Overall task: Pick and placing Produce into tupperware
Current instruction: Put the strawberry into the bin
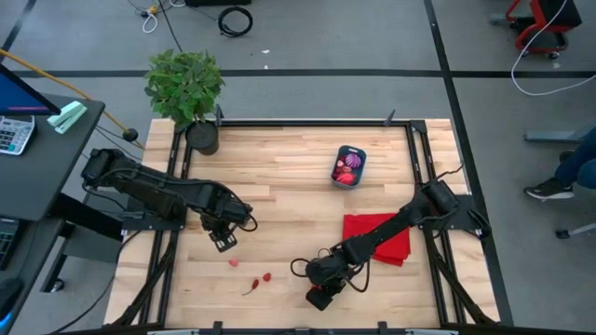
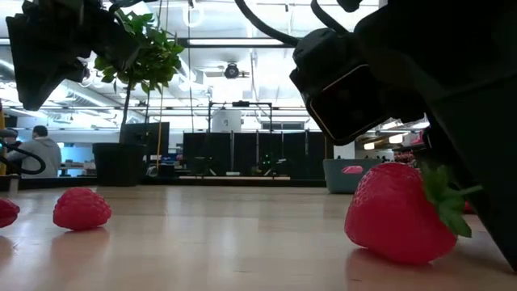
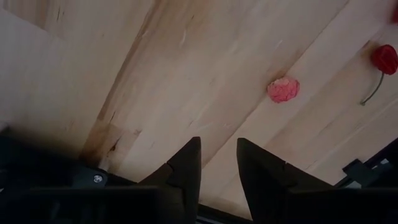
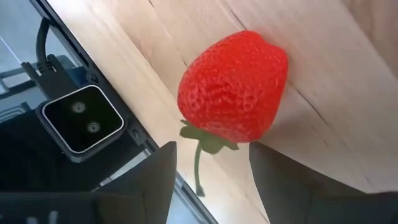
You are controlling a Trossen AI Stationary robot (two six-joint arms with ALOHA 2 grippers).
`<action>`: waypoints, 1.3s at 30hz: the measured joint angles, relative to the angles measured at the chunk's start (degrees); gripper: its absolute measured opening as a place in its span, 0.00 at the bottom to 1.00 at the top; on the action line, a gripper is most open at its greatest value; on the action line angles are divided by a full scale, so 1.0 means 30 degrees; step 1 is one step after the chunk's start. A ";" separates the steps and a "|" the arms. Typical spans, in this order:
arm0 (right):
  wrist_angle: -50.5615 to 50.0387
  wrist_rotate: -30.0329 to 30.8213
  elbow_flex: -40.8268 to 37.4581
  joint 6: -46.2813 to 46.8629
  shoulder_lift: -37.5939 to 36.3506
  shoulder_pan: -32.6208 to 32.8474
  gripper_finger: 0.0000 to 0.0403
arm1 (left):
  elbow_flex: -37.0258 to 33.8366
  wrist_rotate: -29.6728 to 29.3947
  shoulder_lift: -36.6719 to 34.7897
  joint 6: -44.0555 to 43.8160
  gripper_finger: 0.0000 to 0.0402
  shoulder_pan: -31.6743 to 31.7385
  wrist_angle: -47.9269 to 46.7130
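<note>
A red strawberry (image 4: 233, 87) with a green stem lies on its side on the wood, also showing in the low view as the strawberry (image 2: 400, 214). My right gripper (image 4: 211, 152) is open near the table's near edge (image 1: 321, 296), one finger on either side of the stem end, and I see no contact. My left gripper (image 3: 217, 155) is mostly closed and hovers over bare wood (image 1: 223, 237). Just beyond it lie a pink raspberry (image 3: 283, 89) and a small red fruit with a stem (image 3: 384, 59). The blue tub (image 1: 349, 166) sits farther back and holds several pieces.
A flat red cloth (image 1: 377, 237) lies under the right arm. A dark plant pot (image 1: 202, 137) stands at the far left corner. The camera block (image 4: 84, 118) sits at the near edge, beside the strawberry. Bare wood stretches across the table's middle.
</note>
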 joint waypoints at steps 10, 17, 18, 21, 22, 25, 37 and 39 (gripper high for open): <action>-0.0231 0.0017 -0.0007 0.0000 0.0000 0.0000 0.47 | 0.0000 -0.0007 0.0000 -0.0080 0.27 0.0000 0.0018; -0.0301 0.0531 -0.0022 0.0000 0.0007 -0.0044 0.29 | 0.0000 0.0000 0.0000 -0.0206 0.27 0.0000 0.0076; -0.0294 0.0543 -0.0022 0.0000 0.0007 -0.0045 0.26 | 0.0000 0.0000 0.0000 -0.0222 0.27 0.0000 0.0103; -0.0257 0.0549 -0.0022 -0.0026 0.0007 -0.0051 0.17 | 0.0000 0.0000 0.0000 -0.0233 0.27 -0.0002 0.0145; -0.0257 0.0543 -0.0022 -0.0088 0.0007 -0.0051 0.14 | 0.0000 0.0000 0.0000 -0.0233 0.27 0.0000 0.0174; -0.0251 0.0521 -0.0022 -0.0134 0.0007 -0.0058 0.06 | 0.0000 0.0000 0.0000 -0.0239 0.27 0.0000 0.0203; -0.0477 0.1807 -0.0027 -0.0526 -0.0494 -0.0456 0.01 | 0.0007 0.0000 0.0000 -0.0736 0.27 -0.0003 0.0343; -0.0716 0.2233 -0.0029 -0.0551 -0.1159 -0.0729 0.01 | 0.0007 0.0000 0.0000 -0.0743 0.27 -0.0004 0.0379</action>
